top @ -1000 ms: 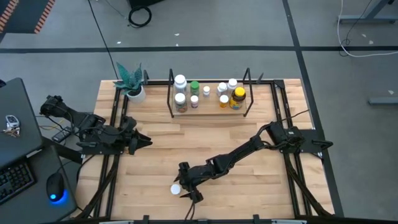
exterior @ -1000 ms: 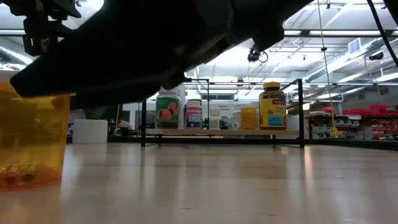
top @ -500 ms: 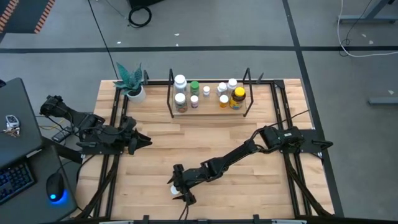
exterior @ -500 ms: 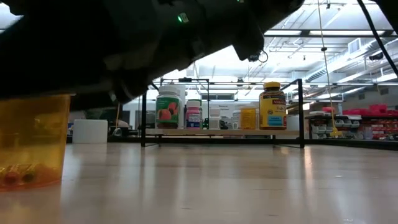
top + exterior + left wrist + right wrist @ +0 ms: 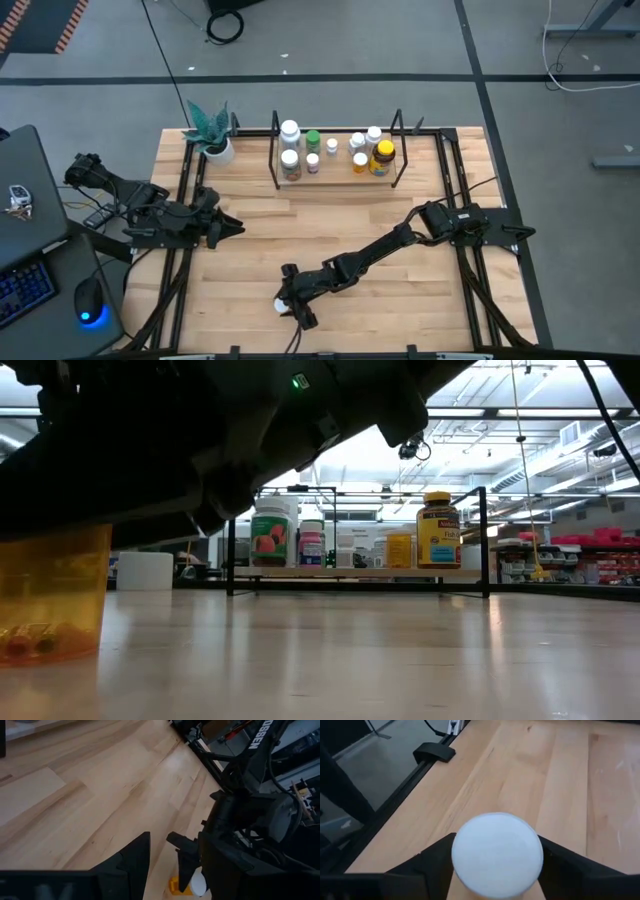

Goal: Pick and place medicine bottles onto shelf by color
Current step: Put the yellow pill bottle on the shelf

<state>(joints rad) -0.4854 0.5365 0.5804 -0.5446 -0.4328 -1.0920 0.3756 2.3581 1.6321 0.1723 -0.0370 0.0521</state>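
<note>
High view: the right gripper was extended to the near edge of the pale wooden counter, placed over a small translucent amber bottle with a white cap. The left gripper waited at the left side of the counter, well apart from the bottle. The low black metal-rod shelf with a pale wooden base stood at the far edge and already carried several small bottles, among them a green-capped bottle and a larger dark amber bottle with a yellow cap.

Low view: the amber bottle stood upright on the counter at the frame's left, with the dark bulk of the right arm directly above it. The shelf was visible beyond, well apart.

Left wrist view: the left jaws stood partly apart and held nothing. The amber bottle showed farther off beneath the right arm.

Right wrist view: the white cap filled the space between the right fingers, which flanked it on both sides. Whether the jaws had already clamped on the bottle could not be told.

Judgement: the step in hand was the grasp of the last loose bottle. The next move called for a firm closure at the cap, a vertical lift, and transfer to the shelf beside bottles of matching colour, probably near the yellow-capped amber one.
</note>
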